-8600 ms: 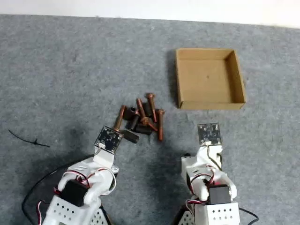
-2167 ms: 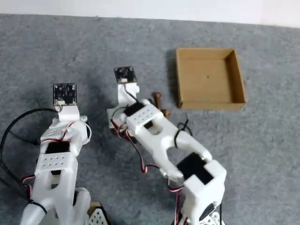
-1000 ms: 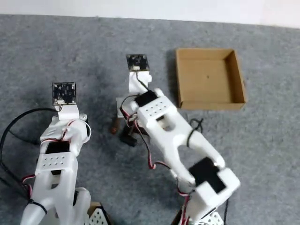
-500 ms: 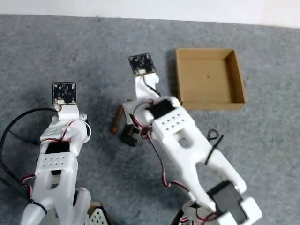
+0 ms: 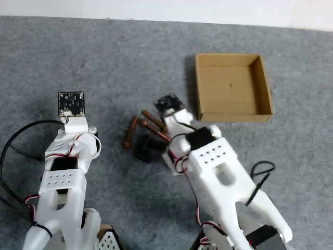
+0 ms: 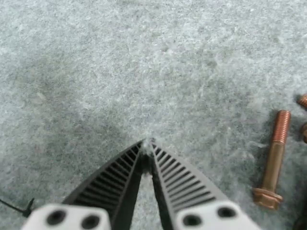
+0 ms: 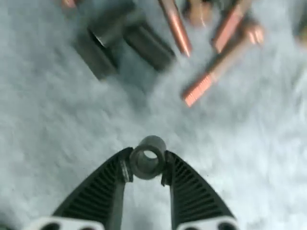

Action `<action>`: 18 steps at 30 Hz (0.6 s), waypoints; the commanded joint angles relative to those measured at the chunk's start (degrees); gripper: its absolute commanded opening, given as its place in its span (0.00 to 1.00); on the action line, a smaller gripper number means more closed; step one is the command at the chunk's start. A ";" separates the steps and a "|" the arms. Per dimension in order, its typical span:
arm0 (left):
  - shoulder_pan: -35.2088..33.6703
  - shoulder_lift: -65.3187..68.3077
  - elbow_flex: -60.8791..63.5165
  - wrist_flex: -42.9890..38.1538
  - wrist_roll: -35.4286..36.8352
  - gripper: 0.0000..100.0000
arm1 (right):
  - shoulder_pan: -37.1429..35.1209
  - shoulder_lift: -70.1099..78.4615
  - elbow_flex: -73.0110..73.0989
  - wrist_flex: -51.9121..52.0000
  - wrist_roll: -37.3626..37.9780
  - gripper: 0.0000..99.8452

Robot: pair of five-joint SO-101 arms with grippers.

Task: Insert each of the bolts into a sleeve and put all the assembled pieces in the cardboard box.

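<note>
My right gripper point(image 7: 146, 159) is shut on a short dark sleeve point(image 7: 154, 143), held above the grey carpet just short of the pile. Beyond it lie several copper bolts point(image 7: 218, 72) and dark sleeves point(image 7: 103, 43). From above, the right arm point(image 5: 210, 159) stands over the near right side of the pile, where bolts point(image 5: 154, 120) and dark sleeves point(image 5: 144, 149) lie. One bolt point(image 5: 130, 133) lies at the pile's left edge. My left gripper point(image 6: 147, 143) is shut on nothing over bare carpet, with that bolt point(image 6: 273, 155) off to its side. The cardboard box point(image 5: 234, 116) stands open and empty at the back right.
The left arm point(image 5: 65, 156) stands at the left, well apart from the pile. Cables point(image 5: 13, 143) trail from its base. Bare grey carpet point(image 5: 78, 57) stretches around the pile and the box.
The right arm has drawn back from over the pile toward the near right, carrying a dark sleeve and uncovering the bolts. The left arm has kept still over the last two seconds.
</note>
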 commanded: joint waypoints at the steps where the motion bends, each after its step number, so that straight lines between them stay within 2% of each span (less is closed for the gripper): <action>1: -0.57 0.04 -2.51 -1.14 0.26 0.01 | 3.47 -2.07 -0.31 6.11 6.95 0.00; 4: -0.57 0.04 -2.51 -1.14 0.26 0.01 | 3.47 -1.71 3.12 8.48 13.10 0.01; 6: -0.57 0.04 -2.51 -1.14 0.26 0.01 | 3.38 -0.57 6.64 5.76 14.59 0.01; 12: -0.57 0.04 -2.51 -1.14 0.26 0.01 | 3.38 11.30 11.91 -4.79 14.86 0.01; 18: -0.57 0.04 -2.51 -1.14 0.26 0.01 | 3.56 25.36 6.37 -11.65 12.48 0.00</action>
